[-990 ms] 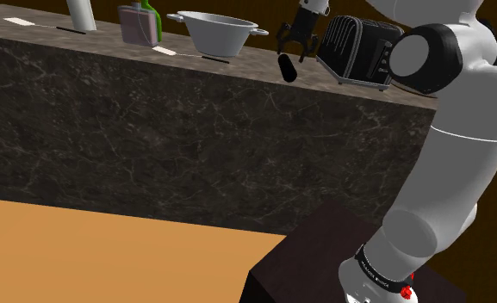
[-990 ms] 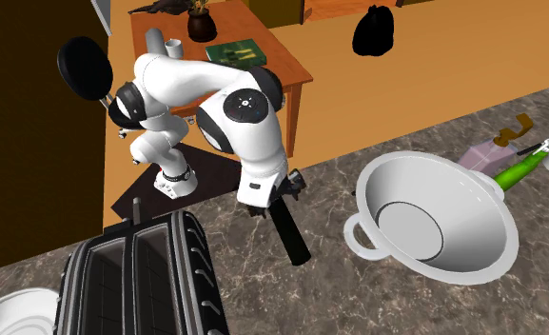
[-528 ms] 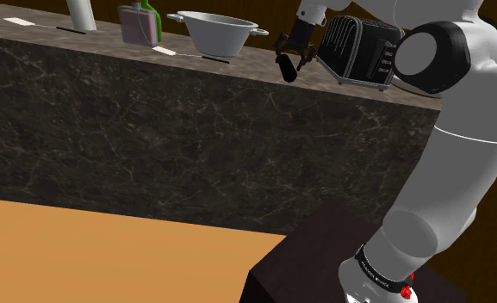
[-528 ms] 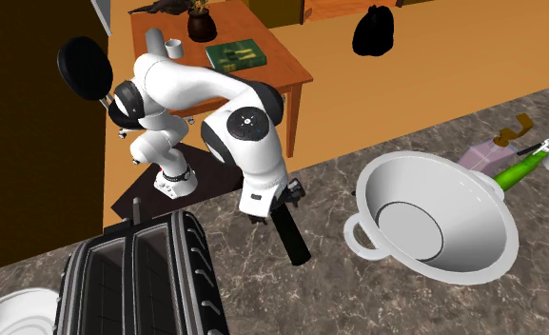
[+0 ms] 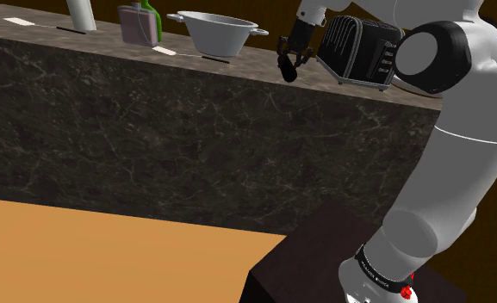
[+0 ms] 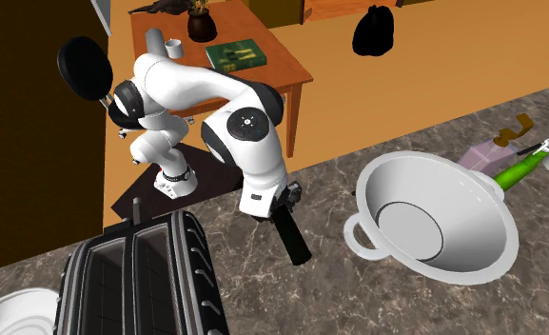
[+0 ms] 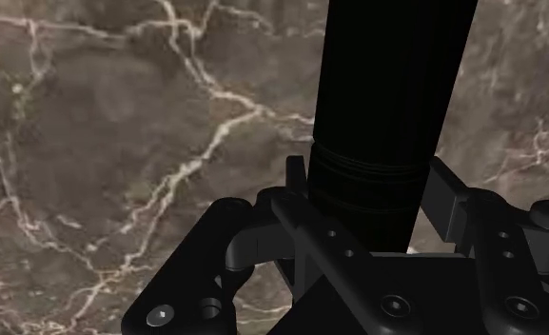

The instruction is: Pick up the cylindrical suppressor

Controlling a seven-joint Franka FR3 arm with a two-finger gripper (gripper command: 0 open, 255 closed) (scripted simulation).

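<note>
The gripper (image 5: 291, 52) has closed. 1 second ago its 2 fingers stood splayed above the black suppressor (image 5: 287, 68). 0.5 seconds ago they had dropped to straddle it, and now they are drawn in tight against the tube's sides. In the wrist view the gripper (image 7: 372, 190) clasps the suppressor (image 7: 396, 90) just below a ridged band, and most of the tube's length runs on past the fingertips over the marbled bench (image 7: 120, 143).

In the second exterior view the gripper (image 6: 284, 198) sits over 1 end of the suppressor (image 6: 292, 238). The tube lies where it lay 0.5 seconds ago, flat on the bench (image 6: 358, 295) just beside the black toaster (image 6: 139, 276). So the squeeze looks done and the lift not yet begun.

For the task, this means the approach and the grasp are behind it and only the raise is left. Because the hold is near 1 end and not the middle, the long free end will probably sag or swing as it leaves the surface. A slow, straight rise would suit.

Further out, the suppressor lies between the toaster and a white 2-handled bowl (image 6: 439, 219), which stands well apart from it. In the shoulder view the toaster (image 5: 358, 50) is close to the gripper. A straight rise should keep the tube from knocking it, and the bowl (image 5: 216, 33) is out of the way.
</note>
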